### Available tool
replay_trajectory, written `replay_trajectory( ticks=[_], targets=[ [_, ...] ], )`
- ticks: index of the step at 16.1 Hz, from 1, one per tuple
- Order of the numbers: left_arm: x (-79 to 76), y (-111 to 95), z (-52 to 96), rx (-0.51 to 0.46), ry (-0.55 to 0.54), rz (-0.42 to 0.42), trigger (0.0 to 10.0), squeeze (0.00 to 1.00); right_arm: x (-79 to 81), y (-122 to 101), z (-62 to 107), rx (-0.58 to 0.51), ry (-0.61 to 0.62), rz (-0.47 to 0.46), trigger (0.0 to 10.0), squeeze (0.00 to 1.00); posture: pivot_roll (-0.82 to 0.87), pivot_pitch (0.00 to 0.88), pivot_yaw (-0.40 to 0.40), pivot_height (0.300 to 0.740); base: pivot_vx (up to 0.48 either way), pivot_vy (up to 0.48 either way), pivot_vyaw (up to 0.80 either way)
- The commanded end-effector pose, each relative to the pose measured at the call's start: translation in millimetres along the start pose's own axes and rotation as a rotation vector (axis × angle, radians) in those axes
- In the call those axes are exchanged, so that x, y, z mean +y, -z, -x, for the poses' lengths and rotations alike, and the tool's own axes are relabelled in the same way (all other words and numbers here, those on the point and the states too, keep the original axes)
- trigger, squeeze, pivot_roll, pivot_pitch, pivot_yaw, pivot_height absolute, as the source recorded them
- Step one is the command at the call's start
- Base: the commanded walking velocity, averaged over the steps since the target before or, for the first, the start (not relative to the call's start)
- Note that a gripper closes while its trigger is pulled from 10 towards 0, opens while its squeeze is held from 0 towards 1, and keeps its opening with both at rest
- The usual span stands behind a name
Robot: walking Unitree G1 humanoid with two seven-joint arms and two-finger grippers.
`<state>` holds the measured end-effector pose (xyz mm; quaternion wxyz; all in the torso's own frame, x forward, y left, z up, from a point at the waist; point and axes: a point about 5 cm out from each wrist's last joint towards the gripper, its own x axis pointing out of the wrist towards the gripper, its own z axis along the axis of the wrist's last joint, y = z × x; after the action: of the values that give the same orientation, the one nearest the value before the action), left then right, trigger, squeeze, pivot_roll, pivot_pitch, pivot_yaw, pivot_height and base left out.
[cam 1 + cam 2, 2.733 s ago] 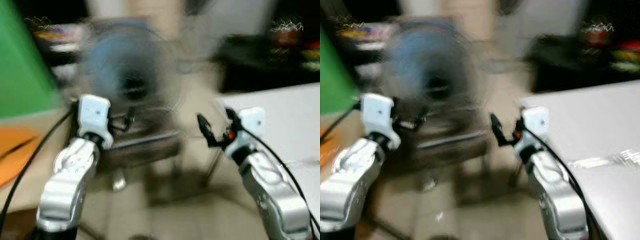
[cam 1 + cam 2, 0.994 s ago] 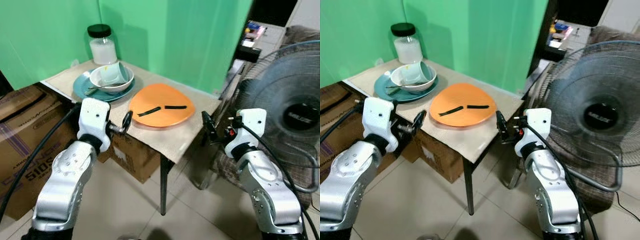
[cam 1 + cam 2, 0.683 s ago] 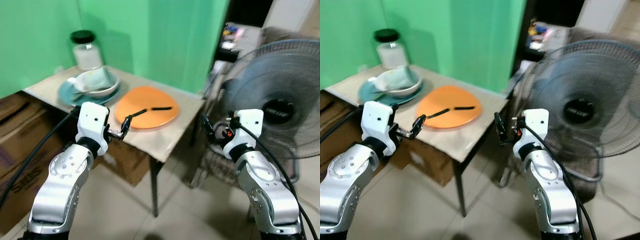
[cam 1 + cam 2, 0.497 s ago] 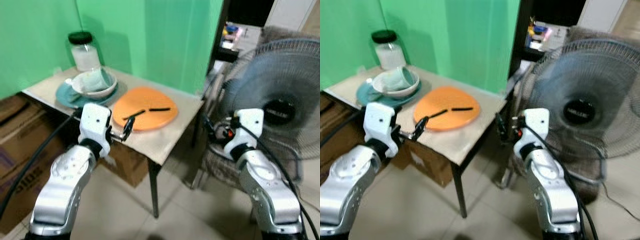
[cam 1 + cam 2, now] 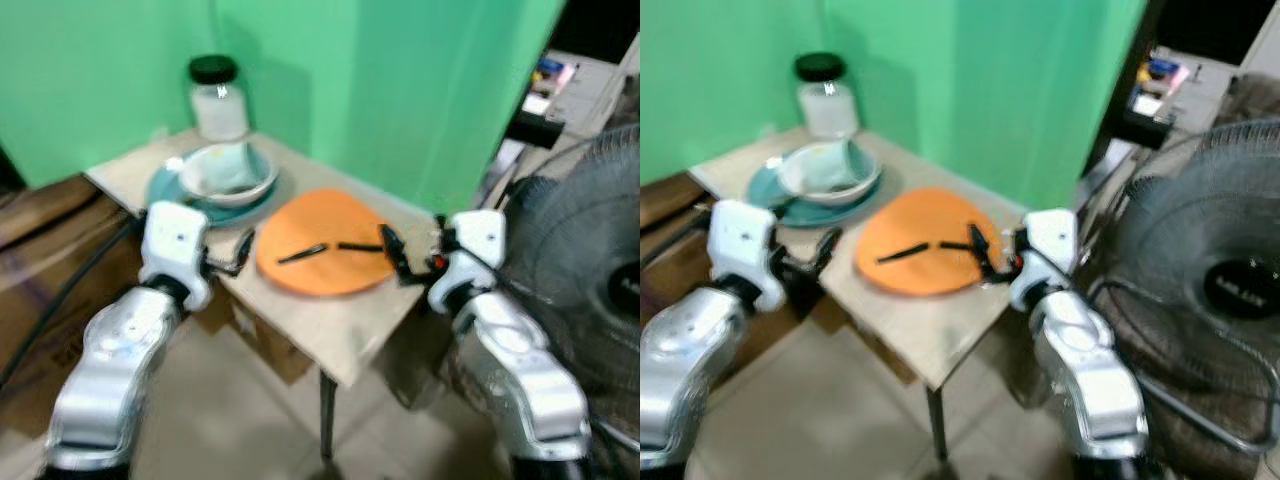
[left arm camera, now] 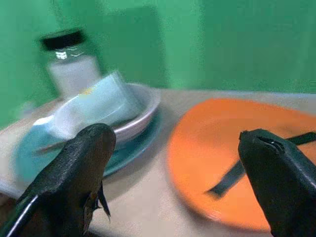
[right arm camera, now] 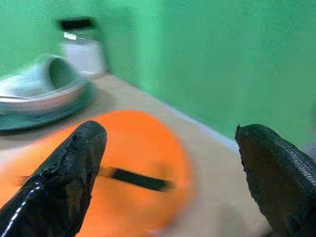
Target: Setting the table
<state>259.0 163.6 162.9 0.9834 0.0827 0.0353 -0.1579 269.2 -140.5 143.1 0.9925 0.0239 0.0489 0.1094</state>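
Note:
A small beige table [image 5: 340, 335] stands against a green wall. On it lies a flat orange plate [image 5: 318, 278] with two black sticks [image 5: 302, 254] on top. Behind it a teal plate [image 5: 163, 190] carries a white bowl [image 5: 228, 185], a pale blue cup [image 6: 98, 101] tipped inside it. A jar with a black lid [image 5: 218, 98] stands at the back. My left gripper [image 5: 240, 254] hovers open at the table's near left edge, beside the teal plate. My right gripper [image 5: 393, 256] is open, over the orange plate's right rim.
A large floor fan [image 5: 1215, 290] stands close on the right of the table. Cardboard boxes [image 5: 40, 240] sit on the floor to the left, under and beside the table. Tiled floor [image 5: 260, 430] lies in front.
The view has swung left and nearer the table, with blur. My right gripper, earlier off the table's right corner, now reaches over the orange plate's rim. Both grippers stay open.

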Motion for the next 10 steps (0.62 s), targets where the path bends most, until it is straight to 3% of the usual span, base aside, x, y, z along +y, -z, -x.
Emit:
replay_trajectory(
  ticks=[1,7,10],
  targets=[
    [7.3,-2.0,2.5,0.0,-0.016,-0.018,10.0,0.0,3.2,-3.1,-2.7,-0.006,-0.005,0.0,10.0,0.0,0.12,0.0,0.006,0.74,0.352,0.0,0.0],
    [4.2,-0.4,-6.5,0.014,0.046,-0.051,10.0,0.0,-1.2,-1.6,-3.0,0.016,0.011,-0.005,10.0,0.0,0.12,0.0,0.006,0.74,0.336,0.0,0.0],
    [-0.2,4.6,-19.0,0.031,0.151,-0.098,10.0,0.0,-5.1,4.0,-5.8,0.068,0.004,0.003,10.0,0.0,0.13,0.0,-0.001,0.74,0.0,0.0,0.0]
  ],
)
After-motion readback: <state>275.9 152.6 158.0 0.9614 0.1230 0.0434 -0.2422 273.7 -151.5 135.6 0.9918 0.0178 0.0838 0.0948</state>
